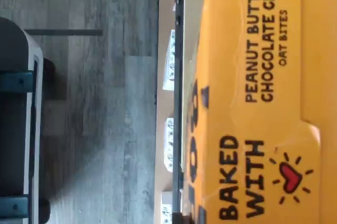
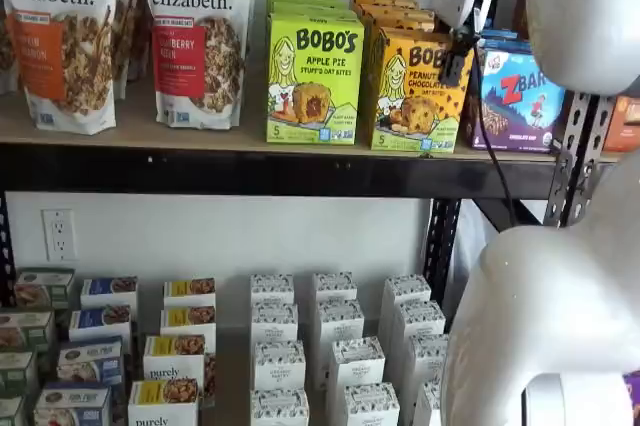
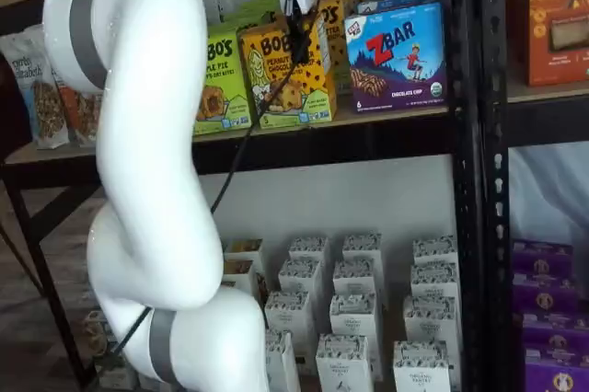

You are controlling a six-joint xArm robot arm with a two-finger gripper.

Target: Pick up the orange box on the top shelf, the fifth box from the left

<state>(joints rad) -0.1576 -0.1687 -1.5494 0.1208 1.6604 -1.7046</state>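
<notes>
Orange box [image 1: 263, 103] close, grey floor [image 1: 105, 103] beyond.

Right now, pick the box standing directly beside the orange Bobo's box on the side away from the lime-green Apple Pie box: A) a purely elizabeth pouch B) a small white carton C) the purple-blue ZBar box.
C: in both shelf views the ZBar box stands next to the orange box on the top shelf.

wrist: close above orange box [image 1: 253, 103] | shelf views: frontal, oblique; share top shelf [image 2: 250, 171]
</notes>
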